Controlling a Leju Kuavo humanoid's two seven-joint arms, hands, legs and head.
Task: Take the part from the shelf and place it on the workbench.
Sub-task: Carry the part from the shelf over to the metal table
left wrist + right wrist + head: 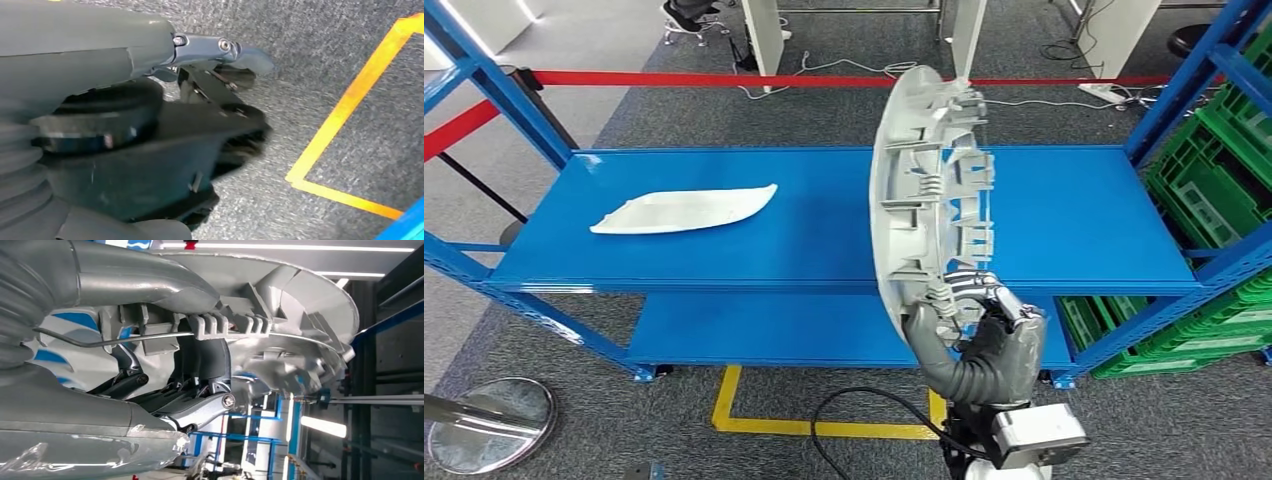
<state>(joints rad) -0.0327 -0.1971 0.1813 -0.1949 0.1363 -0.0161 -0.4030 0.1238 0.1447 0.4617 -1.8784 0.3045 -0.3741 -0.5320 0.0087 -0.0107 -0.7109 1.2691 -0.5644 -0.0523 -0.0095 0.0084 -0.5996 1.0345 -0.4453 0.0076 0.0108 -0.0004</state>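
**Right hand carrying the part on edge above the blue shelf**

The right hand (984, 325) is gripping the part (929, 190), a round grey plastic cover with ribs and clips on its back, by its lower rim. The part is standing nearly upright in the head view, lifted off the shelf (1064, 215) and hanging in front of the top board's near edge, toward the right end. In the right wrist view the thumb is lying along one face of the part (280, 300) while the dark fingers (200, 360) are curling in behind the ribbing and a thin wire clip, so the hold is looking like a closed clamp on the rim.

Judging from this, the pick is done and the carry is under way. The workbench is not identifiable here, so the next move is likely calling for a turn away from the shelf while keeping the tall part from swinging or striking the blue uprights.

A white curved panel (686, 210) is lying flat toward the top board's left end.

The left hand (220, 100) is hanging over grey carpet beside a yellow floor line (345, 105), holding nothing; how far its fingers are spread I cannot tell.
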